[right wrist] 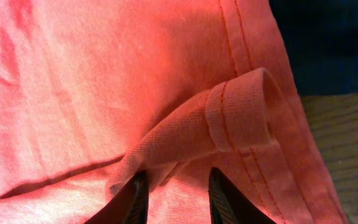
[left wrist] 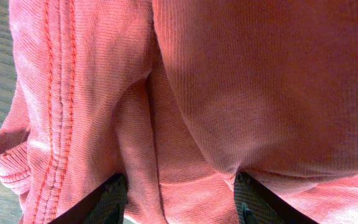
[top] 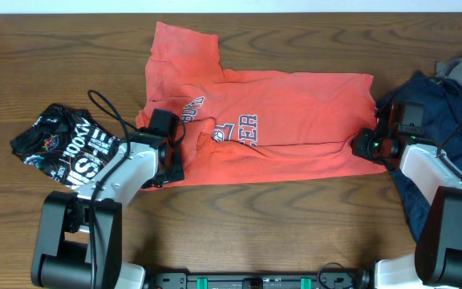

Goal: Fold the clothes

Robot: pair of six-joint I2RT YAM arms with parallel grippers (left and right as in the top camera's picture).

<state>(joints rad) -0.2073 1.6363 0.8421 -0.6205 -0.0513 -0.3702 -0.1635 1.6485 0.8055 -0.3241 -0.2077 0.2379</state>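
The coral-red T-shirt (top: 295, 120) lies spread across the table, navy lettering up, one sleeve toward the far edge. My left gripper (top: 172, 157) is at its near left edge and is part open at a thick bunch of the shirt's cloth (left wrist: 179, 186), which fills the left wrist view. My right gripper (top: 365, 145) is at the shirt's right edge, part open at a raised fold of the stitched hem (right wrist: 179, 171). The black white-lettered garment (top: 62, 144) lies crumpled at the left. The navy garment (top: 447, 104) is piled at the right, under my right arm.
Bare wooden table (top: 295, 225) shows in front of the shirt and at the far left. A black cable (top: 107, 108) loops from my left arm over the table. The navy cloth (right wrist: 328, 43) lies just beyond the shirt's hem.
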